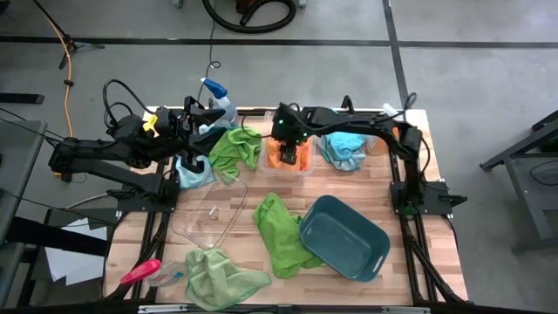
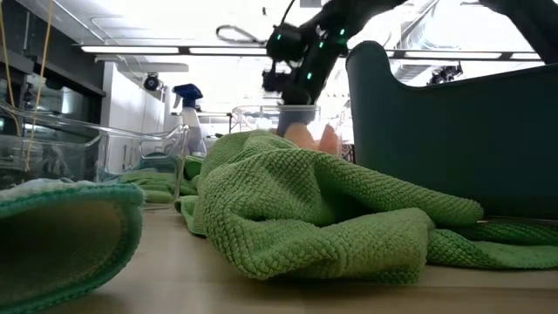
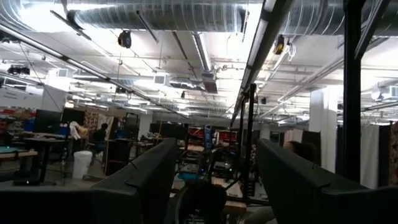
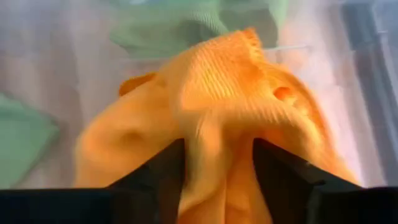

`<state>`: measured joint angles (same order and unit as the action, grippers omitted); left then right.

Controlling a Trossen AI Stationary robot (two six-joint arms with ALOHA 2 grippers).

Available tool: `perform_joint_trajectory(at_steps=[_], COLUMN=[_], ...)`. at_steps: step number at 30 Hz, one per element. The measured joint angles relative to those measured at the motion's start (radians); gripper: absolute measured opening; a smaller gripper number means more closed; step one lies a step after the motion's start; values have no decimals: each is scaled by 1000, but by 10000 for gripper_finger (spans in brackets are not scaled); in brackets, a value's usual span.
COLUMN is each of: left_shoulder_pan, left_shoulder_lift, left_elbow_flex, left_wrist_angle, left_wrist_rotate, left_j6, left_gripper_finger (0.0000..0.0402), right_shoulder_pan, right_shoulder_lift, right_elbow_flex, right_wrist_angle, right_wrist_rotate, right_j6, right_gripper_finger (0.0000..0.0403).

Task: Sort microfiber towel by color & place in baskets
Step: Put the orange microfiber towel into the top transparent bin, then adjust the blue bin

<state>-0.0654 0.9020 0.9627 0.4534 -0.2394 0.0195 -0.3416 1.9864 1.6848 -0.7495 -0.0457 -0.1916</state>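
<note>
An orange microfiber towel (image 4: 211, 106) lies heaped in the clear tub (image 1: 307, 171) at the table's far middle. My right gripper (image 1: 288, 145) hangs over it, pointing steeply down, open, its fingers on either side of a raised fold. Green towels lie beside the tub (image 1: 235, 148), at the table's middle (image 1: 281, 231) and at the near left (image 1: 222, 279). Blue towels lie at the far right (image 1: 344, 148) and far left (image 1: 193, 171). My left gripper (image 3: 214, 180) is raised at the far left, open, pointing up into the room. My right gripper comes from above, slanting down, with its fingers (image 4: 161, 180) apart on either side of a raised fold of the orange towel (image 4: 217, 162). The fold fills the gap and meets both inner sides. The rest of the towel rests heaped in the tub.
A dark teal basin (image 1: 349, 240) sits at the near right, partly on the middle green towel. A clear shallow dish (image 1: 209, 218) stands left of centre. A pink-handled tool (image 1: 139, 272) lies at the near left corner. A spray bottle (image 1: 218, 92) stands at the far edge.
</note>
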Motion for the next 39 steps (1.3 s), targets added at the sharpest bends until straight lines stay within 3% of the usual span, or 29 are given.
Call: perform_joint_trajectory(at_steps=[5,14,16,21,23,27,31,35,39], left_shoulder_pan=[0,0,0,0,0,0,0,0,0], left_shoulder_lift=[0,0,0,0,0,0,0,0,0], left_elbow_flex=[0,0,0,0,0,0,0,0,0], left_wrist_angle=[-6,-6,-8,-12,-12,-16,-16,-15,-15], left_wrist_rotate=[0,-7,-7,-7,-7,-8,-8,-11,-22], left_j6=[2,37,37,37,37,37,37,37,37], left_gripper_finger=[209,209,209,209,209,209,209,209,209], right_shoulder_pan=[-4,-12,-12,81,147,270,356,426,472], right_shoulder_lift=[-105,-329,-363,-393,-392,-403,-404,-403,-397], right_elbow_flex=[0,2,3,2,-12,-166,-363,-443,-457], right_wrist_angle=[-24,79,72,-53,-92,8,140,283,254], right_wrist_rotate=[-15,26,-25,-173,-174,-209,-242,-131,-12], right_j6=[0,45,88,122,108,164,329,473,540], right_gripper_finger=[223,216,209,159,119,19,12,4,1])
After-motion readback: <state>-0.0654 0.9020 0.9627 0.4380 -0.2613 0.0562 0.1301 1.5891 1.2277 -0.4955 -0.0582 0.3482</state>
